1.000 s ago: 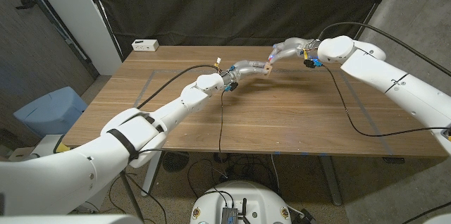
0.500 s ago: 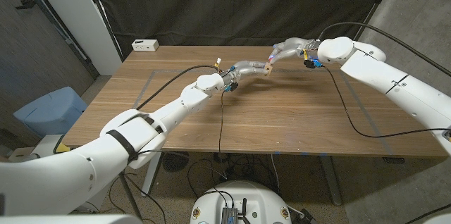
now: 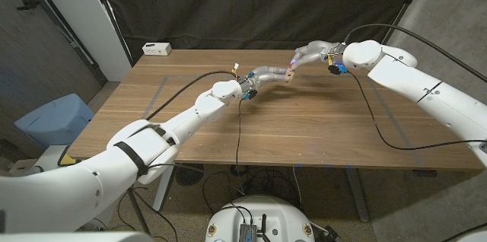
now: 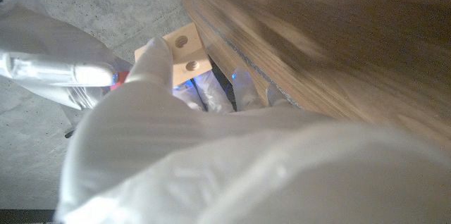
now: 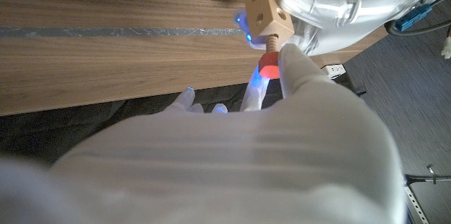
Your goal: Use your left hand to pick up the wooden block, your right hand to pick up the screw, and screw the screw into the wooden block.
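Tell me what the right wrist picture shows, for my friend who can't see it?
The right hand holds a red-headed screw with its tip in a wooden block. The left hand holds that block over the wooden table.

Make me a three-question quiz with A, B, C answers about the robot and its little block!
1. Where is the wooden block?
A. Lying on the floor
B. Held up over the table
C. Inside a box

2. What colour is the screw's head?
A. Red
B. Green
C. Black

3. What is the right hand doing?
A. Resting far away, holding nothing
B. Waving
C. Holding the screw at the block

Answers: 1 B, the left hand grips it above the wood. 2 A, it glows red. 3 C, its fingers pinch the screw against the block.
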Robot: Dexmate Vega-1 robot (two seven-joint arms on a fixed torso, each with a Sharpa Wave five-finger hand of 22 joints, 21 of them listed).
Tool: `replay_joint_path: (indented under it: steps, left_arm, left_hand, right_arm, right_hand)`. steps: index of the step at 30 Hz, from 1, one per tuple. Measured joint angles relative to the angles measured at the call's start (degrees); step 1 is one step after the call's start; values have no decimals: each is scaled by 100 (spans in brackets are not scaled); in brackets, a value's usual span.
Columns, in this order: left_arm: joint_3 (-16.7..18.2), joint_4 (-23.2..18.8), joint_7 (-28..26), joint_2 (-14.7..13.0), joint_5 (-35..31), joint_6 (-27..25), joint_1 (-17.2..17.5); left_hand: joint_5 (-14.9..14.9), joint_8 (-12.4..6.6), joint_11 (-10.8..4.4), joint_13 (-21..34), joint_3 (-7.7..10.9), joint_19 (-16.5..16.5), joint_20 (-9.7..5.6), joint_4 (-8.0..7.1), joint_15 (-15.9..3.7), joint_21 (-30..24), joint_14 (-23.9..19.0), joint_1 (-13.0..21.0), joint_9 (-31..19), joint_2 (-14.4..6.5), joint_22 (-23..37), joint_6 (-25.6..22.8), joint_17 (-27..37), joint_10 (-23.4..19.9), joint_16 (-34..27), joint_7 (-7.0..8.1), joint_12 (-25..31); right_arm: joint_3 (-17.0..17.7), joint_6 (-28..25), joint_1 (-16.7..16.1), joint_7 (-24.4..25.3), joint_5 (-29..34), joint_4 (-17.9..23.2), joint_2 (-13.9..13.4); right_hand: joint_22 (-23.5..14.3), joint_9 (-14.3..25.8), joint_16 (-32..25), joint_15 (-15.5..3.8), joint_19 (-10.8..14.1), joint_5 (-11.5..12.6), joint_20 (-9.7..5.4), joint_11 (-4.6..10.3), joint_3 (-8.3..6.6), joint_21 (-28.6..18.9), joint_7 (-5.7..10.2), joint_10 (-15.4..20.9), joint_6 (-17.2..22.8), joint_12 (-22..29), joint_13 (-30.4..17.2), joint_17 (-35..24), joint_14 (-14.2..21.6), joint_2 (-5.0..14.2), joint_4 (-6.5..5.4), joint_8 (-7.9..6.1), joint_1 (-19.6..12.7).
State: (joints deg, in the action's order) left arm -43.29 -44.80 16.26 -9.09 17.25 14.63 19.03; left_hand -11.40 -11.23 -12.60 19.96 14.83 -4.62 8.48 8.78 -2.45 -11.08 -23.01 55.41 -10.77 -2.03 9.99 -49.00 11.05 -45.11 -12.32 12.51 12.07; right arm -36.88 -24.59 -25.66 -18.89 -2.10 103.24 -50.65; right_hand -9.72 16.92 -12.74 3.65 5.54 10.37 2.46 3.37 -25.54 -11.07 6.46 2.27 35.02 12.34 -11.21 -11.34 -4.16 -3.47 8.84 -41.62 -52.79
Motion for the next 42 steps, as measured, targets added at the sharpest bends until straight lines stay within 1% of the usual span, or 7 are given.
replay_joint_path:
  steps: [4,18,21,31,34,38,42]
  left_arm:
    - [0,-19,-4,-4,0,-11,8]
    - [-1,-104,-33,-36,-1,-39,46]
    - [0,-139,-41,-44,0,-43,59]
    - [1,-210,-60,-67,1,-70,91]
    - [1,-221,-61,-69,1,-72,96]
    - [1,-234,-61,-70,1,-73,99]
    - [1,-246,-61,-71,1,-76,100]
  left_hand:
    - [0,0,0,0,0,0,0,1,0,0,0,0,-1,0,0,18,0,0,0,1,0]
    - [0,2,0,0,-6,0,0,6,0,0,0,0,-5,0,0,17,-2,0,0,-1,0]
    - [0,2,0,0,-7,0,0,7,0,0,0,0,-4,0,0,15,2,0,0,-2,0]
    - [0,7,0,0,-7,0,0,7,0,0,0,0,-4,0,0,16,-1,0,0,-2,0]
    - [0,23,0,0,-9,0,0,9,0,0,0,0,-3,0,0,17,-13,0,0,-2,0]
    - [0,25,0,0,-9,0,0,9,0,0,0,0,-1,0,0,17,-14,0,0,-2,0]
    - [0,29,0,0,-2,0,0,2,0,0,0,0,0,0,0,17,-14,0,0,-2,0]
  right_arm:
    - [-4,-13,-9,1,5,13,-1]
    - [-31,-45,-47,40,23,44,10]
    - [-35,-59,-59,54,34,58,11]
    - [-49,-108,-89,109,100,122,0]
    - [-52,-126,-98,125,124,148,-10]
    - [-57,-156,-113,150,175,190,-28]
    - [-70,-185,-119,167,222,230,-44]
  right_hand:
    - [7,26,0,-7,0,0,0,32,0,0,0,32,0,0,0,0,7,0,0,0,0]
    - [13,58,-18,-28,-1,0,0,34,45,0,0,37,-2,0,0,1,28,1,-3,-47,0]
    - [13,79,-22,-15,30,0,31,31,45,0,0,92,-2,0,0,0,41,1,-3,-77,0]
    - [12,106,-22,-28,51,0,10,73,71,0,0,134,-2,0,0,-2,89,-11,-25,-141,16]
    - [12,123,-22,-28,55,0,7,40,71,0,-25,165,23,0,0,-27,89,-5,-25,-161,55]
    - [12,137,-22,-31,72,0,-11,71,88,0,-2,195,60,0,0,-27,136,-8,-41,-183,102]
    - [12,158,-22,-28,103,0,20,41,123,0,-21,225,84,0,0,-27,151,-28,-50,-226,122]
